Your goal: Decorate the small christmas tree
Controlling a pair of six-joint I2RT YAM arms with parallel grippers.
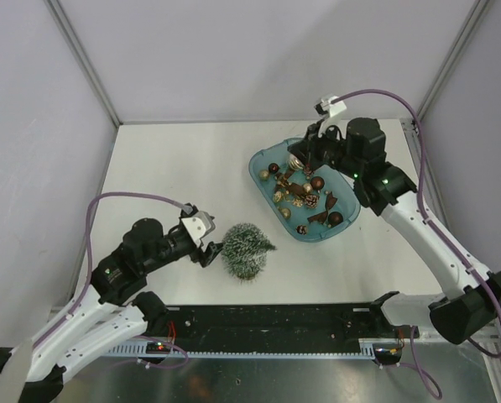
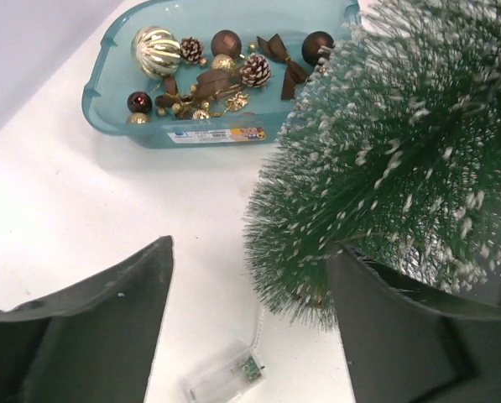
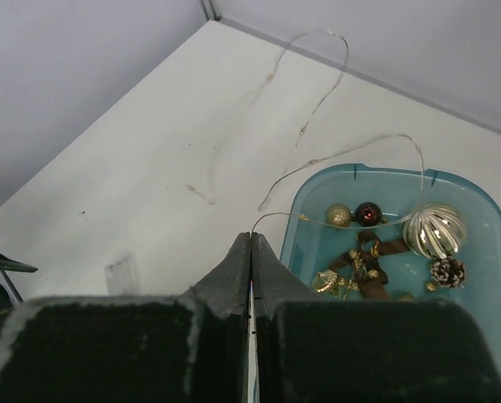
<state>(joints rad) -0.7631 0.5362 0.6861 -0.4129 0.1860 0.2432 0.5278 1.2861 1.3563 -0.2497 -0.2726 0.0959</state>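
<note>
The small christmas tree point(image 1: 247, 248) sits at the table's near middle, its frosted green tip pointing right in the top view. My left gripper point(image 1: 210, 250) is open just left of it. In the left wrist view the gripper point(image 2: 250, 252) has its right finger point(image 2: 401, 336) against the tree's point(image 2: 401, 151) lower bristles, while the left finger stands clear over bare table. My right gripper point(image 3: 251, 235) hovers over the teal tray's point(image 3: 300, 201) back rim. It is shut on a thin light wire point(image 3: 334, 75) that loops away over the table.
The teal tray point(image 1: 258, 168) at the right holds several gold and brown baubles point(image 1: 317, 182), pine cones and bows. A clear battery box point(image 2: 225, 379) lies on the table left of the tree, with its wire running under the bristles. Grey walls enclose the table.
</note>
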